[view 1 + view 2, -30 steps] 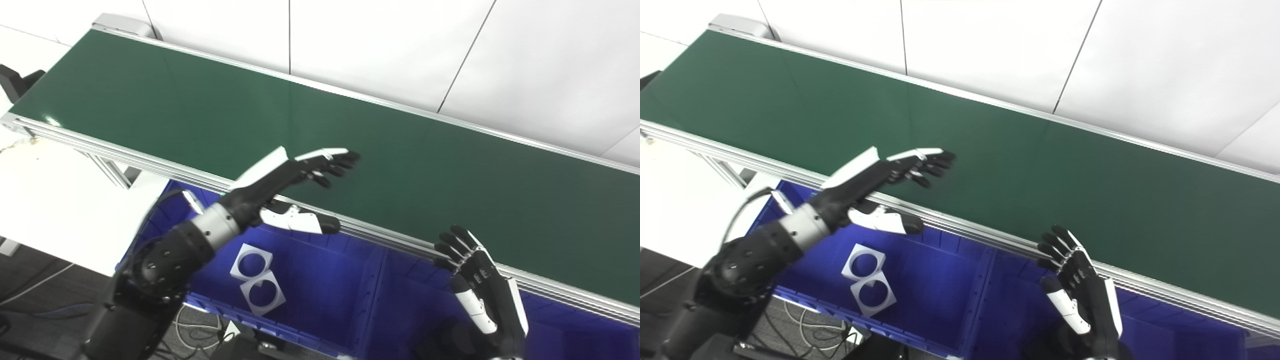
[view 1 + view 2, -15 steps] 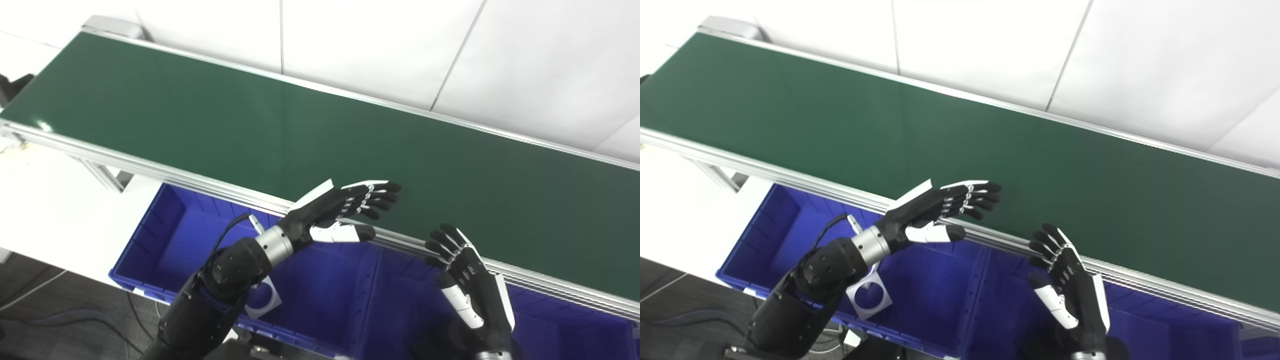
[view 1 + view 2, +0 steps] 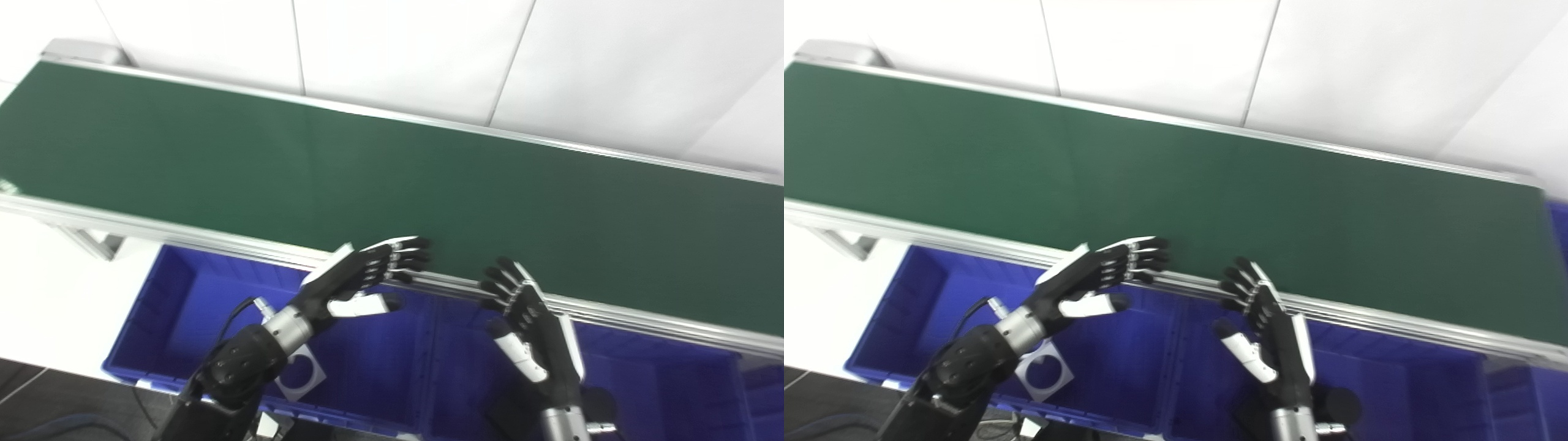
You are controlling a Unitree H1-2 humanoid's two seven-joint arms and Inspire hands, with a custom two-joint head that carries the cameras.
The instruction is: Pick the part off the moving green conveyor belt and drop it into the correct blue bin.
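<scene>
I see my left hand (image 3: 361,280) spread and holding nothing above the near rail of the belt (image 3: 392,184), fingertips just over its green edge. My right hand (image 3: 531,318) is spread too, held upright beside it above the bins (image 3: 171,306). I see one white square part (image 3: 300,380) with a round hole lying in the left bin, half hidden by my left arm.

conveyor belt (image 3: 429,184): matt green | rail (image 3: 612,312): brushed metal | bin (image 3: 171,306): glossy plastic
</scene>
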